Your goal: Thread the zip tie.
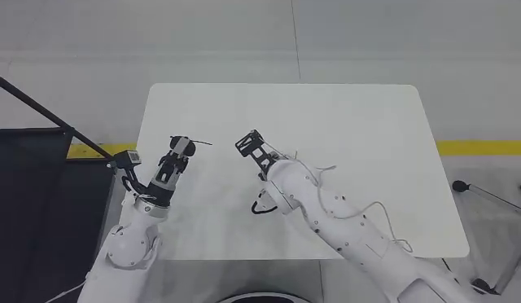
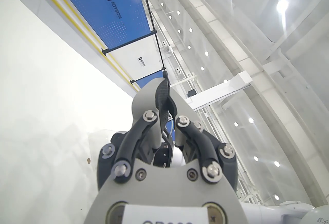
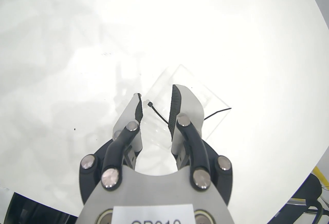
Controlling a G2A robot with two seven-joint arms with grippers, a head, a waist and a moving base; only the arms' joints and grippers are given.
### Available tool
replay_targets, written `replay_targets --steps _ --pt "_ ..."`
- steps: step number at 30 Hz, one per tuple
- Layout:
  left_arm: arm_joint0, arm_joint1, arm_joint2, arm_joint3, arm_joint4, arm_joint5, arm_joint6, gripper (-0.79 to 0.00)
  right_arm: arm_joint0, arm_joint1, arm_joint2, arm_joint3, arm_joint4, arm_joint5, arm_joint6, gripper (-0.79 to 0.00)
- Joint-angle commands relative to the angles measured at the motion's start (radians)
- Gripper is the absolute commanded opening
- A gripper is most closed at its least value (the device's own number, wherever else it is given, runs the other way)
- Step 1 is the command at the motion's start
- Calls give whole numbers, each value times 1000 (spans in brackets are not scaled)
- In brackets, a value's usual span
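Right gripper (image 3: pixel 156 91): fingers partly open, nothing in them, poised over a clear tray (image 3: pixel 208 96) on the white table (image 1: pixel 366 140). How high above it, cannot tell. A loose zip tie (image 3: pixel 159 114), thin and black, lies on the tray directly under the open fingers. Its small head sits in the gap between them. The strap runs crosswise behind one finger, and the tail comes out on the far side toward the tray's edge. So its long axis lies roughly along the closing line of the fingers, not across it. Across from this arm, the left gripper (image 2: pixel 164 86) is pinched tight on a held zip tie (image 2: pixel 147 3). It grips at or near what looks like the head end, and the strap stands straight out past the fingertips into the air. From above, that free strap points from the left gripper toward the right one, well short of touching it. Judgement: the right arm is much the nearer to the loose tie. If that is the piece to take, the wrist should turn first, so that the fingers close across the strap. If instead the held tie's tail is the target, the right gripper must come across to the strap tip.
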Motion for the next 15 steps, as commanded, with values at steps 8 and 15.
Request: replay_targets --steps 8,15 --pt "0 0 0 0 0 0 0 -785 -1 -20 13 24 -8 -15 3 -662" --pt "0 0 0 0 0 0 0 -785 -18 -29 33 11 -38 -14 1 -739"
